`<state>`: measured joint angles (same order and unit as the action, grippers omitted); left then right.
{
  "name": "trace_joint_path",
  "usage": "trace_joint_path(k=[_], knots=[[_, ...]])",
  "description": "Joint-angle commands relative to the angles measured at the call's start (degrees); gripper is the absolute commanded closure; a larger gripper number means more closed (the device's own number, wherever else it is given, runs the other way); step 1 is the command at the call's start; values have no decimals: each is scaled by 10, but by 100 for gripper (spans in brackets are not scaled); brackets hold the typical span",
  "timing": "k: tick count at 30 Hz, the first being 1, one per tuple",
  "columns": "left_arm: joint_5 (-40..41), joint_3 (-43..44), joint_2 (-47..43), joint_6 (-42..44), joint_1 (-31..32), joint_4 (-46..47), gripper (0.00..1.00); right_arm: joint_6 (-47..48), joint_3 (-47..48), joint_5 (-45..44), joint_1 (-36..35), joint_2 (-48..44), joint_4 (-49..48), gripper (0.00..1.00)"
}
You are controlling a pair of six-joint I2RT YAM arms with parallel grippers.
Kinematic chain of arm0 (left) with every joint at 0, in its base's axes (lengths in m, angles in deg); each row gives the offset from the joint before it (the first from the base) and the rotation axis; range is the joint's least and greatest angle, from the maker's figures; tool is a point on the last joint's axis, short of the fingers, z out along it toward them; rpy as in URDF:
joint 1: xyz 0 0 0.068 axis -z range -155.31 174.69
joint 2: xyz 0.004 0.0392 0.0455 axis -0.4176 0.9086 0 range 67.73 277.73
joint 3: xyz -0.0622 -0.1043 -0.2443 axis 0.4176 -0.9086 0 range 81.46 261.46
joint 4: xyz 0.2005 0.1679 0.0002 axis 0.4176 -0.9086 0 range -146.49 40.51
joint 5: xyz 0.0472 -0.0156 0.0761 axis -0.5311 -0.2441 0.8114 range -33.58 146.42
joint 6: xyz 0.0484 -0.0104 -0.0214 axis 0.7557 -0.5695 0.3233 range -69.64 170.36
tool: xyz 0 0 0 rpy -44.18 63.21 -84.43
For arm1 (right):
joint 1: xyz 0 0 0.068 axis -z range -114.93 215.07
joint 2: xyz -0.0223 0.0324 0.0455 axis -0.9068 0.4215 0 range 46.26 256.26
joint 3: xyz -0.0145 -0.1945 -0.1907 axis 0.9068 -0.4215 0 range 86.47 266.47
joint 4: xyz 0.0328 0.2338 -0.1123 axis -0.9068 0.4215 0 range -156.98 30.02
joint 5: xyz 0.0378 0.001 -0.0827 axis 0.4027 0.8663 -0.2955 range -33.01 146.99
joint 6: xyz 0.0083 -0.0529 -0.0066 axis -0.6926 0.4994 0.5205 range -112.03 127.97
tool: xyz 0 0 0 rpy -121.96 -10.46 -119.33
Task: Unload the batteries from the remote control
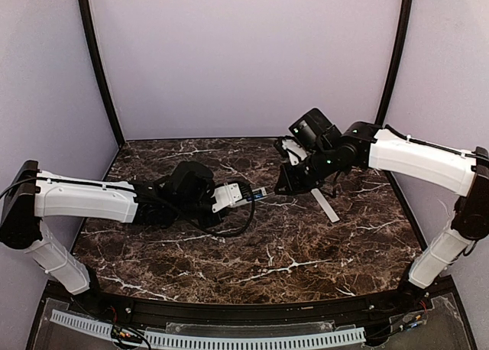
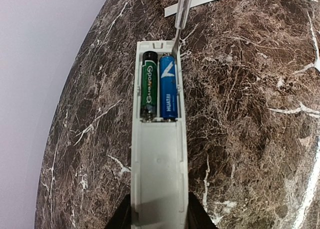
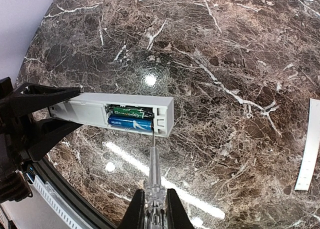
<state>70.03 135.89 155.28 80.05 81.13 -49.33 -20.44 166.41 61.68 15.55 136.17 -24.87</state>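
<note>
Dark brown marble veined in white covers the table (image 1: pixel 290 258), with pale lilac walls (image 1: pixel 244 59) around it. We see the left gripper (image 2: pixel 160 216) clamped on the near end of the remote control (image 2: pixel 159 159), a finger on each long edge, holding it out toward the middle of the table with its back facing up. Its compartment (image 2: pixel 139 84) stands uncovered at the far end, and two cells lie side by side in it — a green battery (image 2: pixel 149 86) and a blue battery (image 2: pixel 168 89), with a narrow gap between them. The right gripper (image 3: pixel 155 209) is closed around the clear handle of a screwdriver (image 3: pixel 154 174), whose thin metal tip reaches the compartment's end wall just by the blue battery's end — we cannot tell whether it touches the battery. The cover (image 3: pixel 310 144), a flat pale strip, lies on the marble well apart from the remote, on the right arm's side.
</note>
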Motion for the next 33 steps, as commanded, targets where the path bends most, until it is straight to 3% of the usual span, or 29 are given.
trace_joint_path(k=[1,20,33], knots=[[-1,18,0,-8,3,2,100,-3,13,-2,-5,6,-20,100],[-24,15,-7,-20,4,2,100,19,-33,33,2,-9,-84,100],[-37,2,-27,-28,4,23,100,-41,-177,227,91,-89,-251,100]])
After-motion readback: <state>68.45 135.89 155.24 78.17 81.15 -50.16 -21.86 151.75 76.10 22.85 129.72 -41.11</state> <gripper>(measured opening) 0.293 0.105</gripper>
